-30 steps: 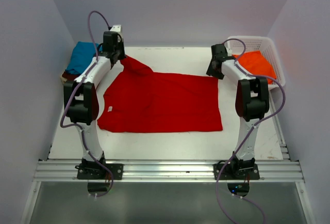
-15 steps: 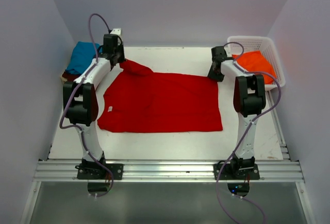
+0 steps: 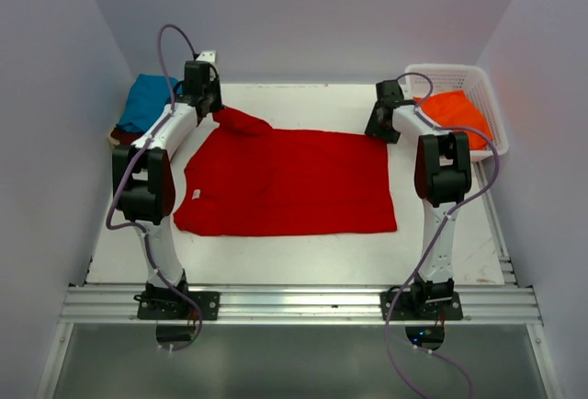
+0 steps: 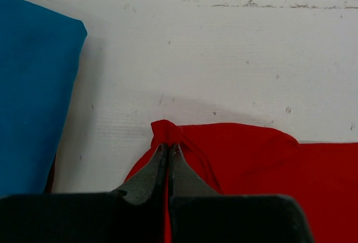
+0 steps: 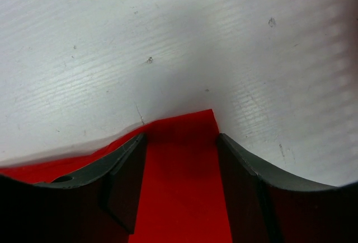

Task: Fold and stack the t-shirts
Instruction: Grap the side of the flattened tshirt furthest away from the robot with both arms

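Observation:
A bright red t-shirt (image 3: 289, 183) lies spread flat on the white table. My left gripper (image 3: 217, 110) is shut on its far left sleeve tip, pinched between the jaws in the left wrist view (image 4: 168, 145). My right gripper (image 3: 378, 134) is open over the shirt's far right corner, which shows between its fingers in the right wrist view (image 5: 182, 134). A teal blue t-shirt (image 3: 147, 100) lies on a dark maroon one (image 3: 118, 132) at the far left. An orange t-shirt (image 3: 457, 112) sits in the basket.
A white plastic lattice basket (image 3: 484, 96) stands at the far right corner. The teal shirt fills the left of the left wrist view (image 4: 33, 86). Walls close in the table on both sides and the back.
My right gripper has moved a little farther back and down onto the shirt's far right corner. My left gripper has eased the sleeve slightly toward the front.

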You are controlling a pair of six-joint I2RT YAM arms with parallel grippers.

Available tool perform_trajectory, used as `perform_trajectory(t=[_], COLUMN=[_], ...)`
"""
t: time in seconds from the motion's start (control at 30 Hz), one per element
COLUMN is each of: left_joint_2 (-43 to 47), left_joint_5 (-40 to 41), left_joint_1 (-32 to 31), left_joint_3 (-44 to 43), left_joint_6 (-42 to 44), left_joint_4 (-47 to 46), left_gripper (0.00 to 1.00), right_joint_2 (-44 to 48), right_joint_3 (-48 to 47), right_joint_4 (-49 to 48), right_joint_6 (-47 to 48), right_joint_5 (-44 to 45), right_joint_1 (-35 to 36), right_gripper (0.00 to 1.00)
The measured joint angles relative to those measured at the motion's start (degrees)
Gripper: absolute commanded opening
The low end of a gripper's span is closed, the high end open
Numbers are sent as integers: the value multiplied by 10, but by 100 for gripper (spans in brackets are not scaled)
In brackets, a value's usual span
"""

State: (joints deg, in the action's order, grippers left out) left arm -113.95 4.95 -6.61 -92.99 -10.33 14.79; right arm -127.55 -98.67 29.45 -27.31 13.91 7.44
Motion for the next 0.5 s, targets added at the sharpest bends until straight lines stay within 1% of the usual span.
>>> perform_trajectory(t=[0.17,0.4,0.5], left_joint_2=[0,0,0], left_joint_5=[0,0,0], left_joint_1=[0,0,0], left_joint_3=[0,0,0], left_joint_6=[0,0,0], left_joint_4=[0,5,7], left_gripper=[0,0,0], right_joint_2=[0,0,0], right_joint_3=[-2,-29,-36], right_joint_4=[3,9,9], right_joint_6=[3,3,3], right_joint_5=[5,30,35], right_joint_1=[0,0,0], right_gripper=[57,57,56])
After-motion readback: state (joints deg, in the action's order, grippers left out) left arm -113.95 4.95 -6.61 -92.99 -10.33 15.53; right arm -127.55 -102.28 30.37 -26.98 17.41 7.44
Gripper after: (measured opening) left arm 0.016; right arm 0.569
